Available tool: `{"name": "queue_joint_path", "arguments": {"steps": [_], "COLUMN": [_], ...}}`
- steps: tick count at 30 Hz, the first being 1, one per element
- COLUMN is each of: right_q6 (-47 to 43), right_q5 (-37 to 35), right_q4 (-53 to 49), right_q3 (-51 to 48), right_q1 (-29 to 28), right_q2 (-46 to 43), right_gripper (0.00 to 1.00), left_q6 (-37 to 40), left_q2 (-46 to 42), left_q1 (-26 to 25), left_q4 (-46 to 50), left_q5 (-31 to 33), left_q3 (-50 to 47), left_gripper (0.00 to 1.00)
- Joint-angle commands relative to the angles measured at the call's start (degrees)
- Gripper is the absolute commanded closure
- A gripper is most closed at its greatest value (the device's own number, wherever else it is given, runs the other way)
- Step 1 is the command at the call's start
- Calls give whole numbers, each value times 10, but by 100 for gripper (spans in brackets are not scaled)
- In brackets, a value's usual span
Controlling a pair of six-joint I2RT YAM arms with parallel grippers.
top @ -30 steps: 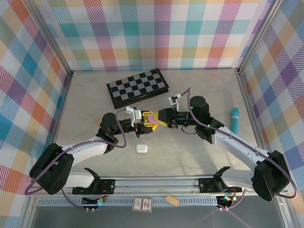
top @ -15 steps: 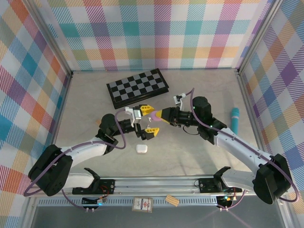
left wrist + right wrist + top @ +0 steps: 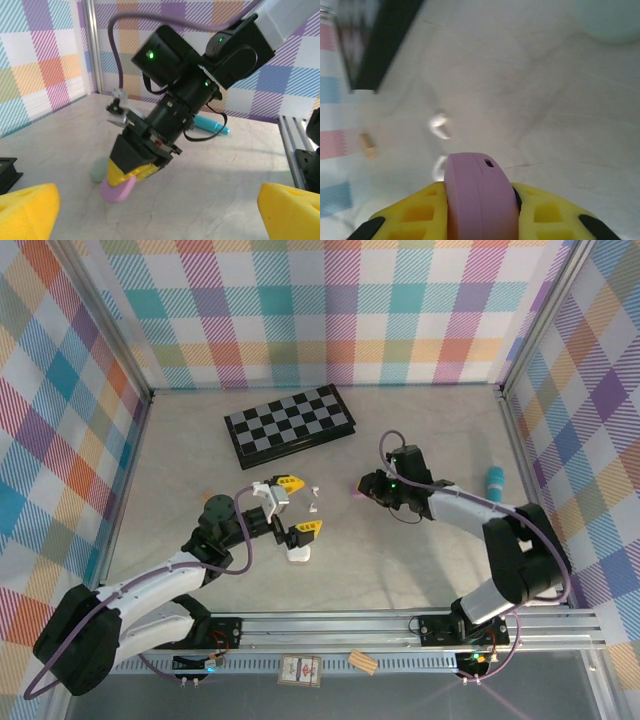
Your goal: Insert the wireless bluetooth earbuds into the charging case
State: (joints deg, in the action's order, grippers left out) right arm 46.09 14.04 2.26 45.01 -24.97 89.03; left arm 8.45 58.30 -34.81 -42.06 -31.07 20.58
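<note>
Near the middle of the pale, marbled table [image 3: 430, 430] a handover had just ended. The left claw [image 3: 300, 506], a second earlier closed together with its partner on the lilac pebble-shaped plastic charging case [image 3: 117, 189], had sprung wide and drawn back toward its base, holding nothing. The right claw [image 3: 129, 172] kept the case alone, pinched narrowly between its yellow fingers, and had tipped it down beside a mint-green rounded case [image 3: 98, 170]; I could not tell whether it touched the table. To my eye the case was being set down for loading, its lid seemingly shut and no bud in it yet. Two tiny glossy white earbuds [image 3: 440, 124] lay loose on the table ahead of the right claw. Further off lay a folded black-and-grey chessboard [image 3: 290, 425], a small white rounded case [image 3: 298, 553] and a teal cylinder [image 3: 494, 478], with bright plaid panels [image 3: 330, 310] walling three sides.
</note>
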Motion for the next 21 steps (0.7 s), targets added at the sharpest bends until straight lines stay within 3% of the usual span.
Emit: {"name": "queue_joint_path", "arguments": {"steps": [1, 8, 15, 21], "right_q6": [-28, -26, -15, -31], "right_q5": [-38, -46, -56, -90], "right_q4": [4, -2, -27, -74], "right_q3": [12, 13, 17, 25], "right_q1": [5, 15, 22, 23], "right_q2": [30, 80, 82, 63], "right_gripper": [90, 81, 56, 49], "left_q6": [20, 21, 23, 24], "left_q2": [-18, -19, -22, -28], "left_q1": [-2, -3, -3, -3], "left_q4": [37, 46, 52, 61], "left_q5": [31, 33, 32, 32], "left_q3": [-11, -10, -7, -5], "left_gripper": [0, 0, 0, 0]}}
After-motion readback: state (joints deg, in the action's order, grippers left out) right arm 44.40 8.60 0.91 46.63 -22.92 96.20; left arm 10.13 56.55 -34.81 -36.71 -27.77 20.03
